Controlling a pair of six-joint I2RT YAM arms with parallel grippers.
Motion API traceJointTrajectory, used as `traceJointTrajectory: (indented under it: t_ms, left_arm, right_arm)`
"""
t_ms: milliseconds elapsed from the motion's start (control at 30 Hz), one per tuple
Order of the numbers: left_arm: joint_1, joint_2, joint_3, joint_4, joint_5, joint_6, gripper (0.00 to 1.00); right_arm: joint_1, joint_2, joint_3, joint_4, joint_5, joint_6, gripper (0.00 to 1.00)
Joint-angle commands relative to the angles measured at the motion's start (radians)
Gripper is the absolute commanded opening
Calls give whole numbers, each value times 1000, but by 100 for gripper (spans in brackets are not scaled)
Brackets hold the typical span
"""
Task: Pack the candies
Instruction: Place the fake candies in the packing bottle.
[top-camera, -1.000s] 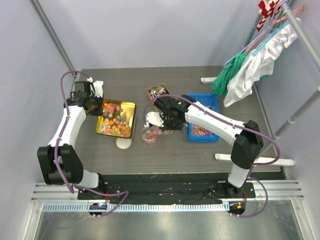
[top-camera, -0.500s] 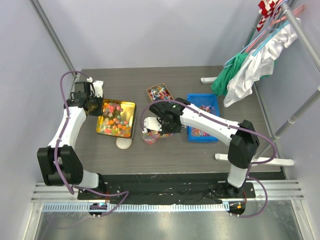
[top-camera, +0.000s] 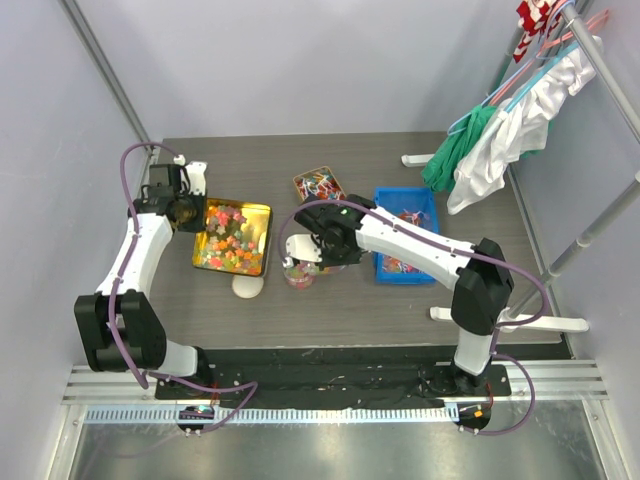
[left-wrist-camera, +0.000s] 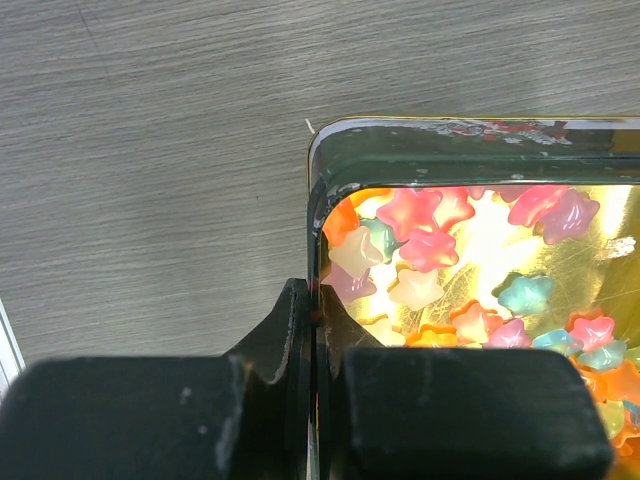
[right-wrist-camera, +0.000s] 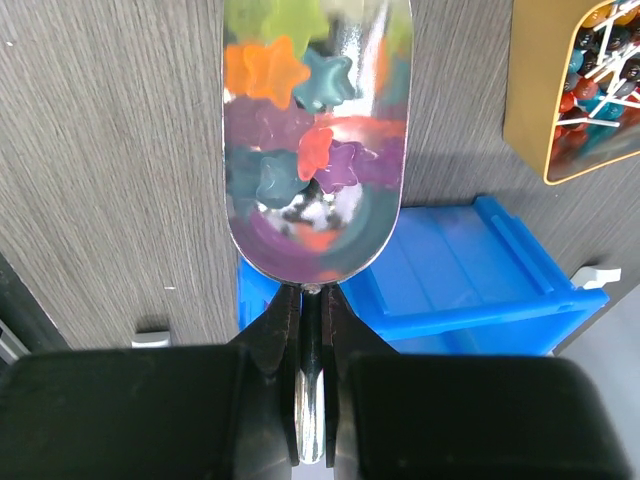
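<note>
The left tool (left-wrist-camera: 313, 300) is clamped shut on the rim of a gold tray (left-wrist-camera: 420, 150). One finger is inside the wall and one outside, at the tray's 10 o'clock corner in the top view. Most of the candies (left-wrist-camera: 430, 245) lie in this tray as a loose heap of star-shaped pieces in pink, orange, cream and teal. The nearest ones sit just beside the inner finger, at about 1 o'clock from it in the left wrist view.

The right tool (right-wrist-camera: 315, 295) is closed on the thin handle of a metal scoop (right-wrist-camera: 300, 250), whose bowl reaches away from the fingers toward 12 o'clock in the right wrist view. A few more candies lie in that bowl, among them orange, teal, red and purple stars, well clear of the fingertips. From above, the scoop's bowl is over a small clear jar (top-camera: 300, 275), with the right tool at about 1 o'clock from the jar.

A white lid (top-camera: 248, 287) lies on the dark worktop (top-camera: 350, 310) at 8 o'clock from the jar. A blue bin (top-camera: 405, 272) stands at 3 o'clock from it and a small tin (top-camera: 300, 180) of wrapped sweets at 12 o'clock. Clothes (top-camera: 500, 140) hang on a rack at the worktop's right edge.
</note>
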Motion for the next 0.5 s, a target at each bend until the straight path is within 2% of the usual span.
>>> traceJointTrajectory:
  t_ms: [0,467]
  left_arm:
    - [1,-36,9,58,46,-26,0]
    - [2,-31,9,58,51,-29,0]
  right_arm:
    - [11,11,50,-37,30,-25,1]
    - [20,28,101,-71,67,-41,1]
